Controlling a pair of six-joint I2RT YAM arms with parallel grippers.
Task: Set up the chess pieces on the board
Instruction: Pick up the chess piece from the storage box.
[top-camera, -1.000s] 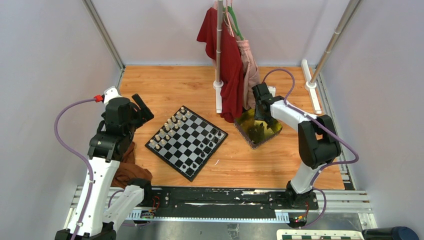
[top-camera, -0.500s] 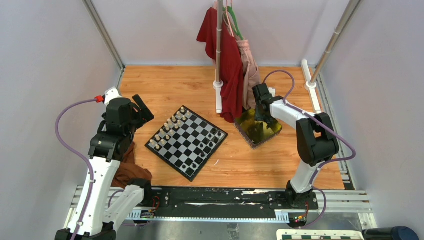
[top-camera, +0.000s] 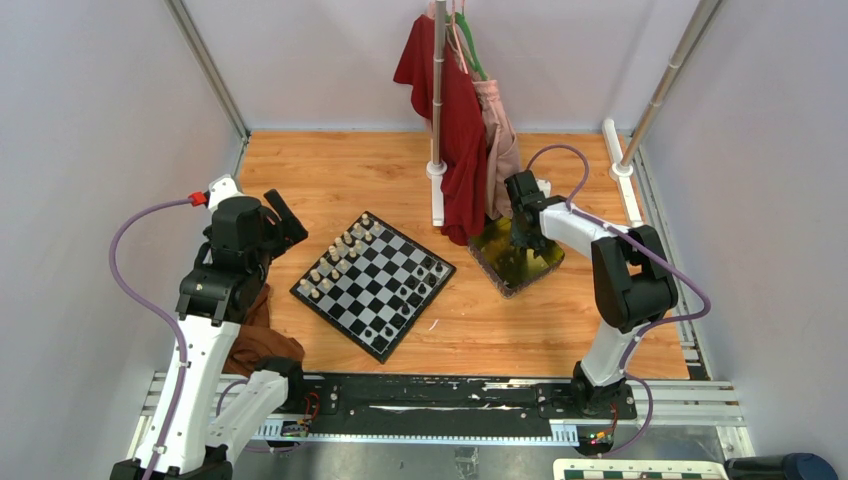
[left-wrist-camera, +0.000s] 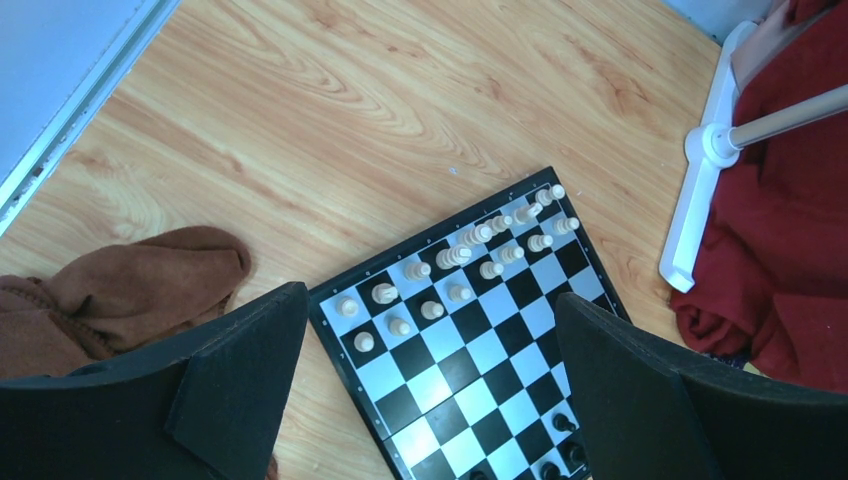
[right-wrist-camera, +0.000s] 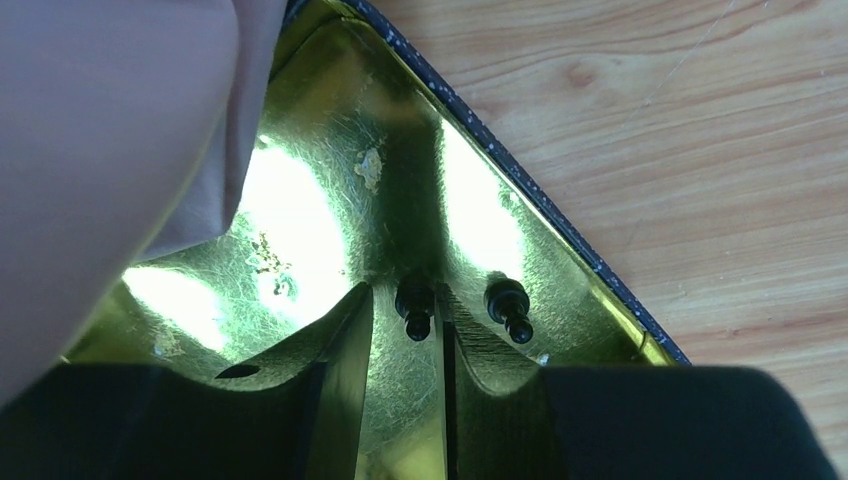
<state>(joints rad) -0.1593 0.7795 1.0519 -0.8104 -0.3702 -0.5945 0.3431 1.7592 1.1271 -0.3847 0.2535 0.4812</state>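
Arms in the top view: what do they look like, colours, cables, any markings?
The left arm and right arm have white links, black joint housings and a looping purple cable. The left cable ends at a red connector. The left hand and right hand are black with broad wedge-shaped fingers. No markings are legible.

A pink garment (right-wrist-camera: 100, 120) crowded the right gripper (right-wrist-camera: 404, 300) at ten o'clock. A black piece (right-wrist-camera: 508, 305) stood close at three o'clock.

Wood-grain table (top-camera: 340, 170), shiny scratched gold metallic tray (right-wrist-camera: 390, 110), soft brown cloth (left-wrist-camera: 140, 290), glossy smooth board (left-wrist-camera: 470, 370), glossy black chess pieces (right-wrist-camera: 415, 302)
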